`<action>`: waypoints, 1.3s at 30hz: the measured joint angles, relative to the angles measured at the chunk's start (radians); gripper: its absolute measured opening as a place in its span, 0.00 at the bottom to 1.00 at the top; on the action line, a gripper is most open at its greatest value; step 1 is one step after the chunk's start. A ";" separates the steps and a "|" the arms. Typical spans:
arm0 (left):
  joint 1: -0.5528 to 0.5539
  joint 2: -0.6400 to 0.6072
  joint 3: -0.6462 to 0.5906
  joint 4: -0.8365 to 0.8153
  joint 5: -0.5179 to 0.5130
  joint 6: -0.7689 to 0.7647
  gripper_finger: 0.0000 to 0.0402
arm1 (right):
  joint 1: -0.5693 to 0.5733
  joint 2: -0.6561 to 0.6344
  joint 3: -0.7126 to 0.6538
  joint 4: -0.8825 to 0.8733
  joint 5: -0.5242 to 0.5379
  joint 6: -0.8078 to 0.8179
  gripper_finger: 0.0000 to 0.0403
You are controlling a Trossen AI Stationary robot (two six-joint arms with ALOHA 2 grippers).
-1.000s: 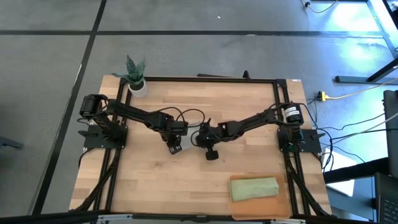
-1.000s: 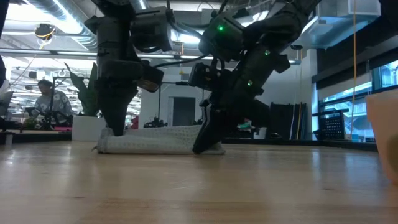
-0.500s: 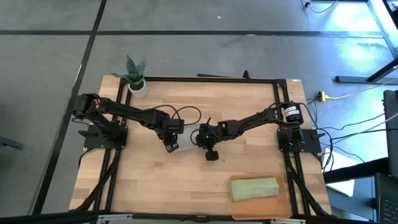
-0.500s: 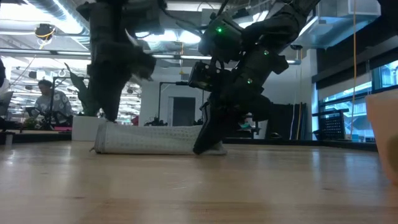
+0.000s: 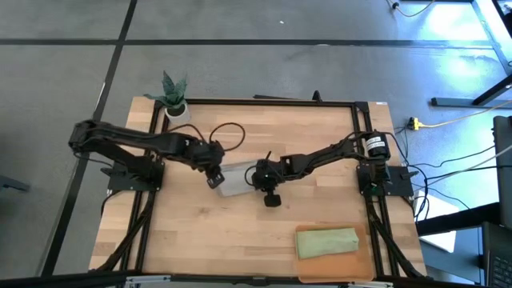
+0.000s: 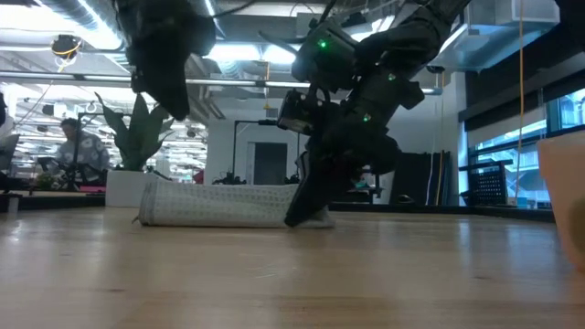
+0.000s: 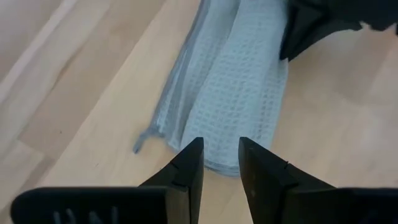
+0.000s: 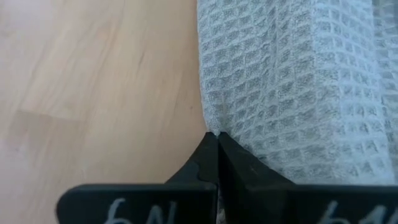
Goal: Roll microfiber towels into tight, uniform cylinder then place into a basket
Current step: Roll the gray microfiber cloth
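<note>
The light grey towel (image 5: pixel 234 181) lies rolled into a flattish cylinder on the table's middle; it also shows in the low view (image 6: pixel 219 206). My left gripper (image 5: pixel 214 179) hovers above the roll's left end (image 7: pixel 217 158), fingers a narrow gap apart, touching nothing. My right gripper (image 5: pixel 255 177) is shut at the roll's right end (image 6: pixel 306 215). The sage green towel (image 5: pixel 326 242) lies rolled in the orange-brown basket (image 5: pixel 362 262) at the near right. My right gripper has its shut fingertips (image 8: pixel 217 138) against the towel's edge (image 8: pixel 208 118) at the roll's right end. The fingers slant down from the table's right. I cannot tell whether any cloth is between them. The roll lies flat on the table.
A small plant in a white pot (image 5: pixel 177 110) stands at the table's far left corner. The basket's side (image 6: pixel 562 183) shows at the low view's right edge. A person sits in the room beyond the table (image 6: pixel 66 146).
My left gripper has risen off the roll's left end. The grey roll has stayed in place.
</note>
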 joint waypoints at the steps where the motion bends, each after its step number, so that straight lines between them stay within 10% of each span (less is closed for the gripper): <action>1: -0.009 -0.010 0.000 -0.001 -0.007 0.000 0.22 | 0.000 0.000 0.000 0.000 -0.004 0.010 0.00; 39: -0.242 -0.035 0.000 0.000 -0.077 -0.116 0.22 | 0.000 0.002 -0.001 -0.005 -0.193 0.187 0.00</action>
